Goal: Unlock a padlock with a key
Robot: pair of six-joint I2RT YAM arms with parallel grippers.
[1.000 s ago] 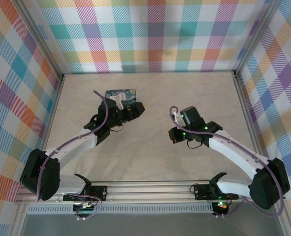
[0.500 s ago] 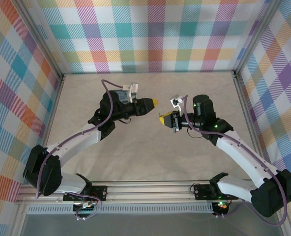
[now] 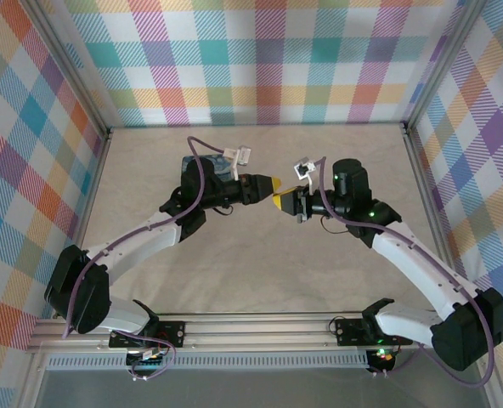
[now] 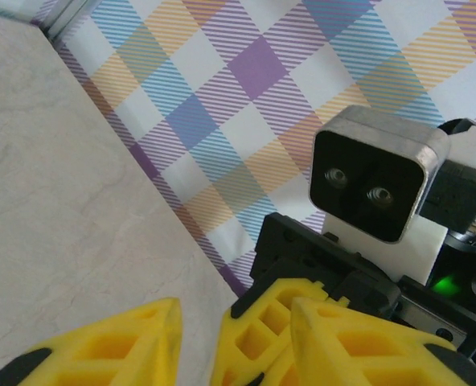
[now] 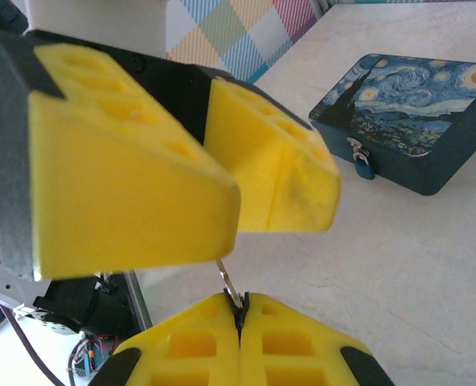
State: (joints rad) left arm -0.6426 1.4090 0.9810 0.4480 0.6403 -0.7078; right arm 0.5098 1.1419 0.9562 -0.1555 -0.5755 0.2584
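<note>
High above the table, right gripper [image 5: 240, 310] pinches the key [image 5: 231, 288] (tip poking out); left gripper [image 3: 273, 182], parted, just beside it.

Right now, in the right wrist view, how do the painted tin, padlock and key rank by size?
1. painted tin
2. padlock and key: both tiny, too alike to rank; the key sits nearer the camera.

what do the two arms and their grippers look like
Left arm and right arm: white shells, black joints, a purple cable along each. Left gripper and right gripper: yellow wedge fingers with lattice cut-outs. Green light on the right wrist.
</note>
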